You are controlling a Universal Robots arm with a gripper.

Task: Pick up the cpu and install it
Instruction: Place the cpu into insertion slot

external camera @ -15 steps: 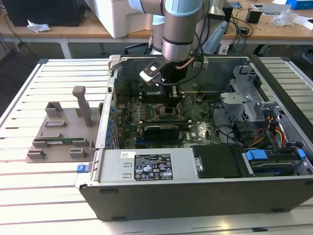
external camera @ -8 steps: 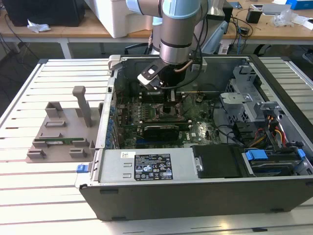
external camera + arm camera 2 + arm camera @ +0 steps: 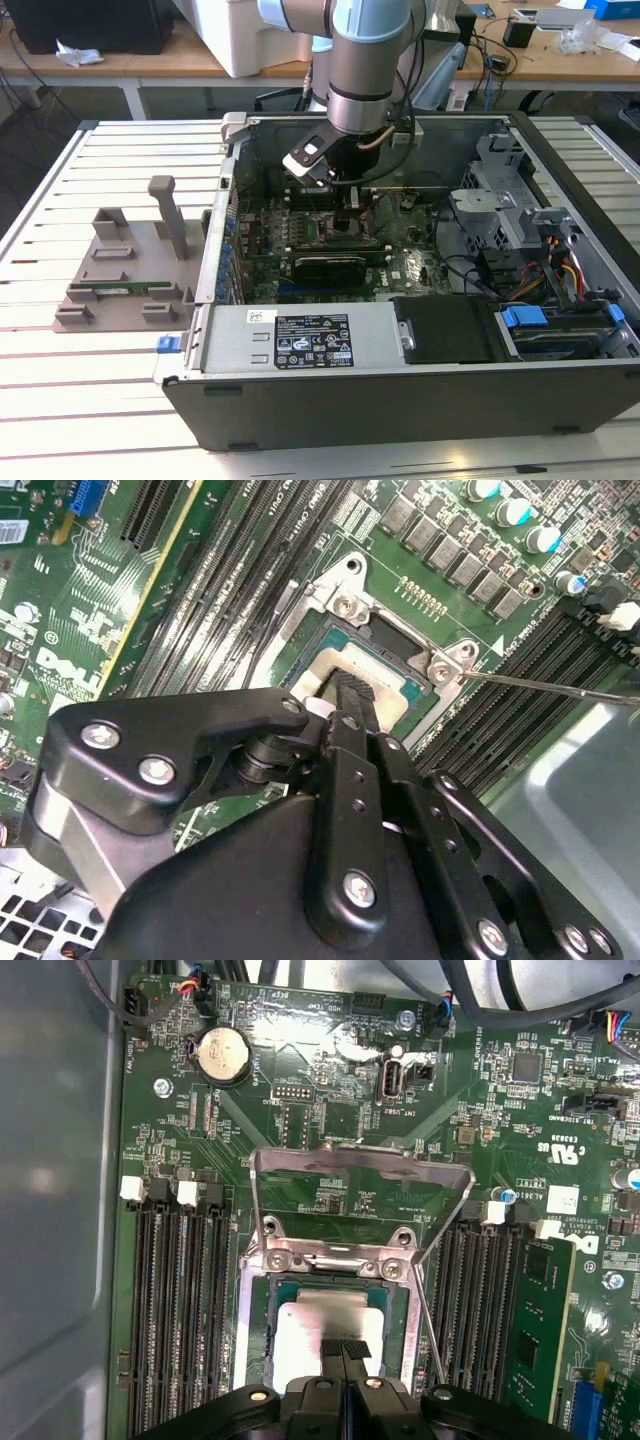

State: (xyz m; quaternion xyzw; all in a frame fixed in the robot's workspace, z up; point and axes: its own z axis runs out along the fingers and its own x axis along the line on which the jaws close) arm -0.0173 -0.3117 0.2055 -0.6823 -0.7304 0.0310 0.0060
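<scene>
The cpu (image 3: 300,1328) lies flat in the socket of the motherboard (image 3: 330,1060), whose retention frame (image 3: 360,1157) stands swung open to leave the seat clear, while the hand (image 3: 345,1348), fingers together, bears on its metal top, apparently pressing rather than gripping.

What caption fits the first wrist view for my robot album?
Shut black claw over the shiny silver square cpu lying in its open metal socket on the green motherboard.

White silkscreen lettering across the motherboard (image 3: 340,1110), printed sticker (image 3: 313,340) on the power supply (image 3: 225,350)
</scene>
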